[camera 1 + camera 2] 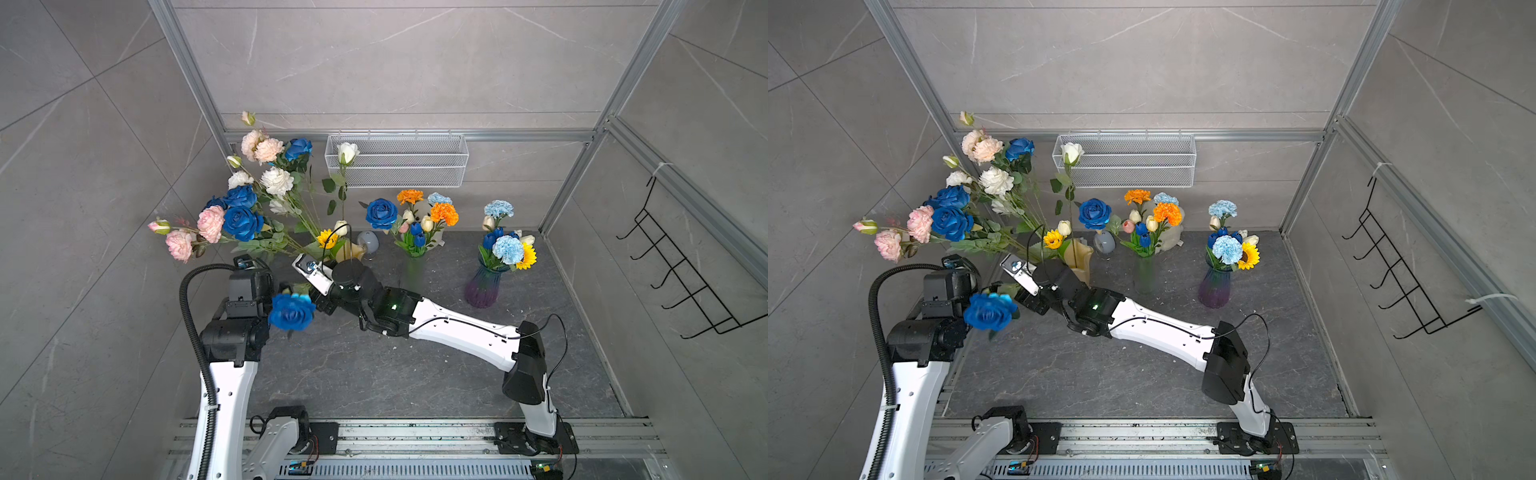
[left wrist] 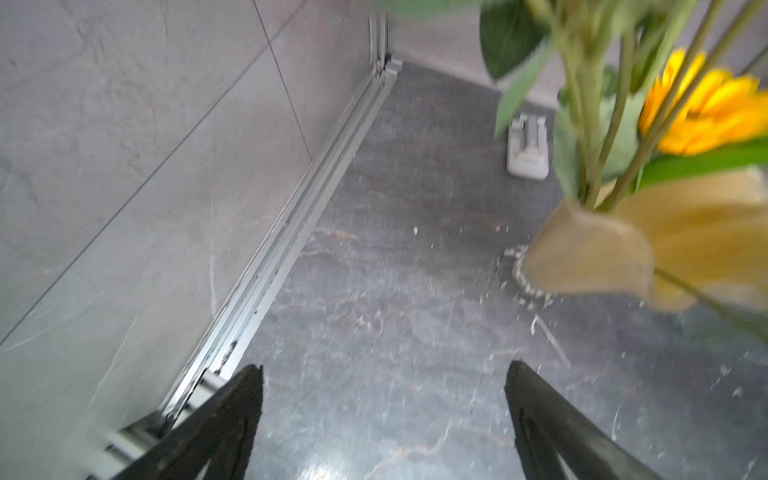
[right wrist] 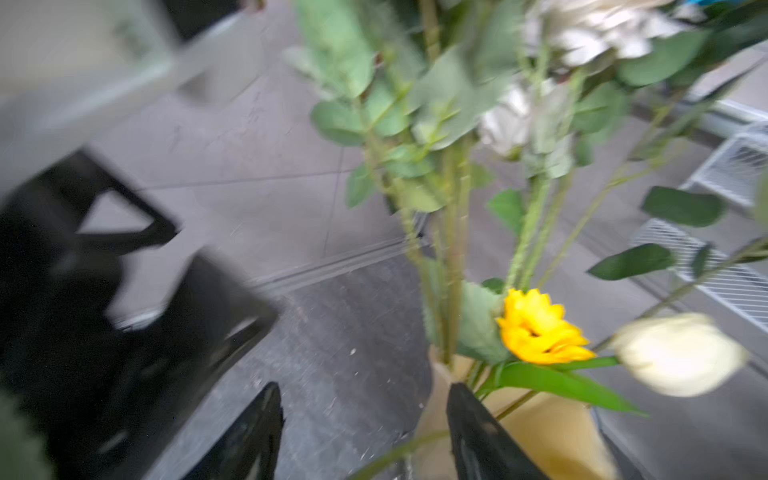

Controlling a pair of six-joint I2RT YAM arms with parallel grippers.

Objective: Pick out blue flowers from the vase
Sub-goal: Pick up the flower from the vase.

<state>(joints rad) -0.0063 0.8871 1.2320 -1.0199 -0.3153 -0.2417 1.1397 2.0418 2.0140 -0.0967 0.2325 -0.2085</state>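
A blue rose hangs over the near-left counter, its stem seemingly leaning out of the tan vase. The right fingers stand part open astride a thin stem, ready to grip. The left fingers gape wide and empty, clear of it.

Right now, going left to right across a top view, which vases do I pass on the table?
Tan vase → small grey vase → clear glass vase → purple-blue glass vase.
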